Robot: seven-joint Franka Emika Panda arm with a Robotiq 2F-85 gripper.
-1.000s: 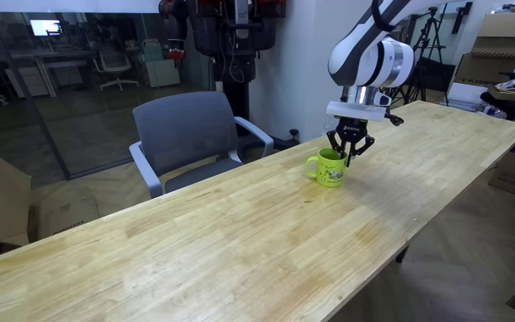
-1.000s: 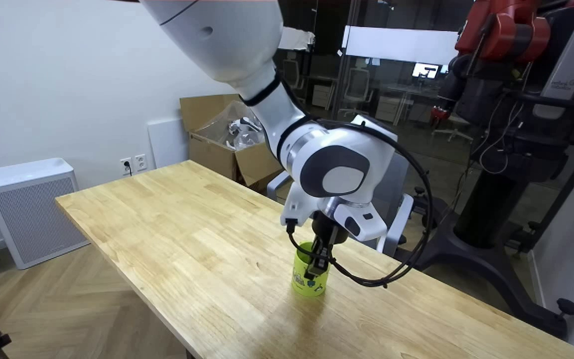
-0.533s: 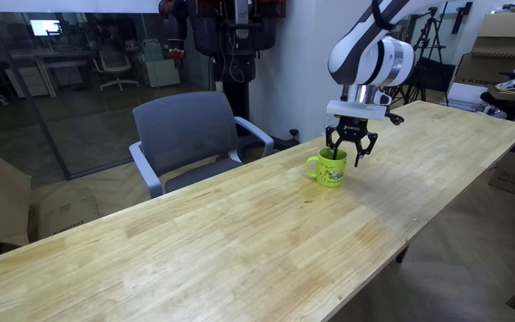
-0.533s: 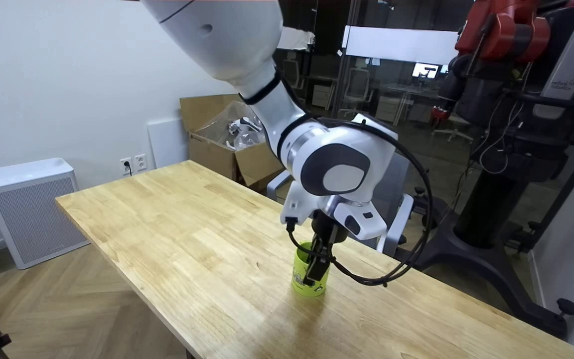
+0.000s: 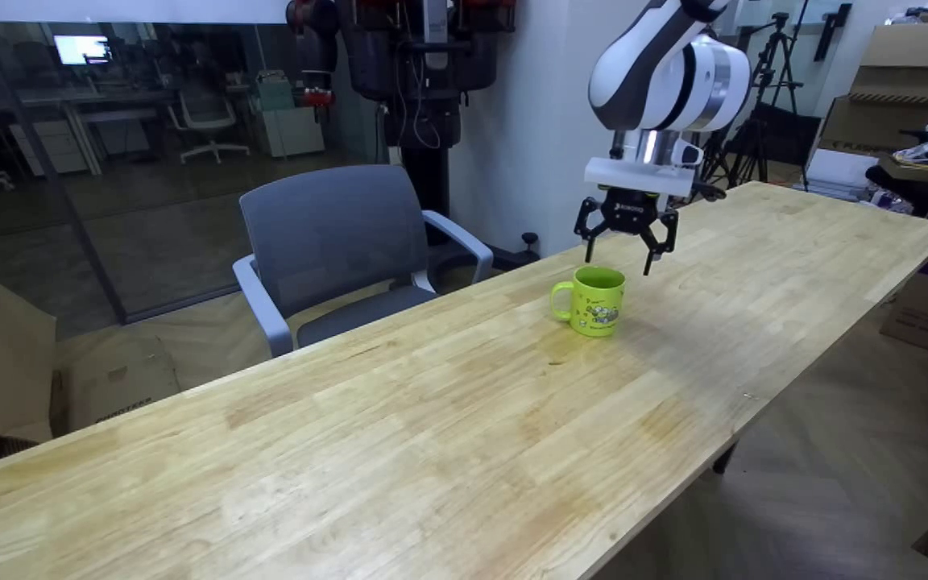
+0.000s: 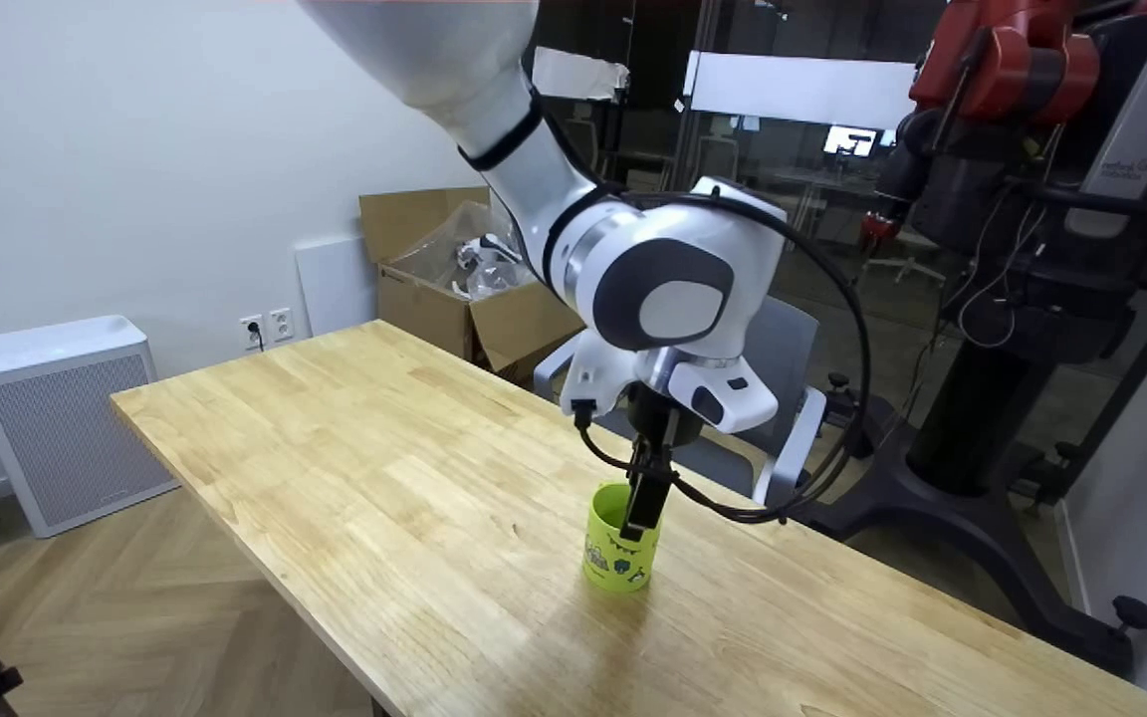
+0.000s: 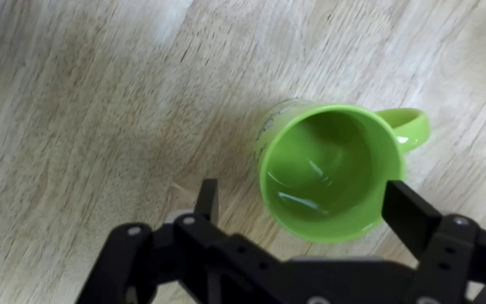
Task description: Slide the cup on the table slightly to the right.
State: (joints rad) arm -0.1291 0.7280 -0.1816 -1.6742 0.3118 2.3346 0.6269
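Mug (image 5: 597, 304), lime green with printed figures and side handle (image 7: 417, 128), upright on the wood-grain table (image 5: 432, 435), just below the Robotiq two-finger gripper (image 5: 618, 267). Fingers (image 7: 409, 217) spread well apart; mug rim partly covered by one of them in the wrist view. Office chair (image 5: 335, 234) beyond the table edge, left of the gripper in an exterior view. Open cardboard box (image 6: 424, 314) farther off.

The claw (image 5: 618, 267) hangs spread above the cup (image 5: 595, 306) on the table (image 5: 424, 435)
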